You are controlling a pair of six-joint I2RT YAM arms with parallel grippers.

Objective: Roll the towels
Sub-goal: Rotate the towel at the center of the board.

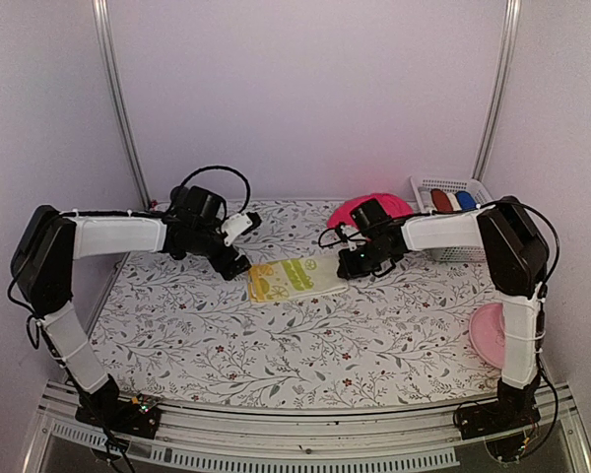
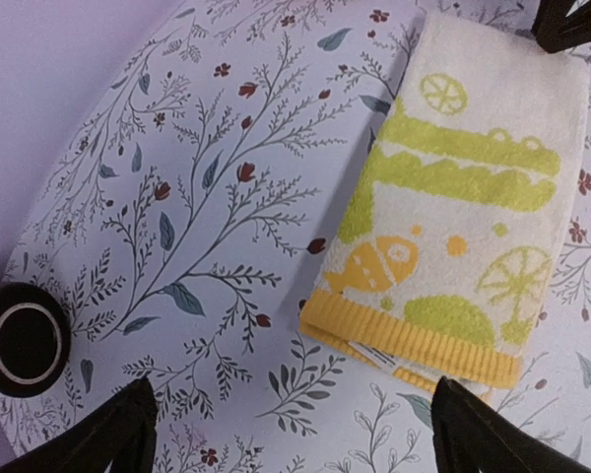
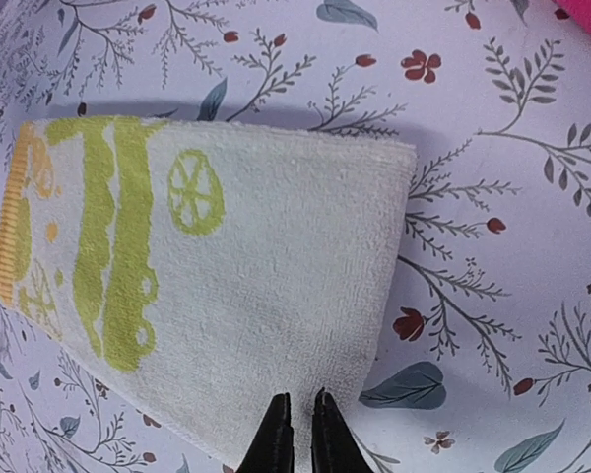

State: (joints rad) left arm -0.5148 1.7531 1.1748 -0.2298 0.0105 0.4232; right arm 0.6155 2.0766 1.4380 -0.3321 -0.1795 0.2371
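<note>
A folded pale towel with yellow and green fruit prints lies flat in the middle of the table. In the left wrist view the towel shows its yellow striped end nearest my left gripper. That left gripper hovers open just off this end, with nothing between its fingers. My right gripper is at the other end. In the right wrist view the right gripper is shut, its tips resting on the plain white part of the towel near the edge.
A white basket at the back right holds a red roll and a blue roll. A hot pink cloth lies behind the right gripper. A pink plate sits at the right edge.
</note>
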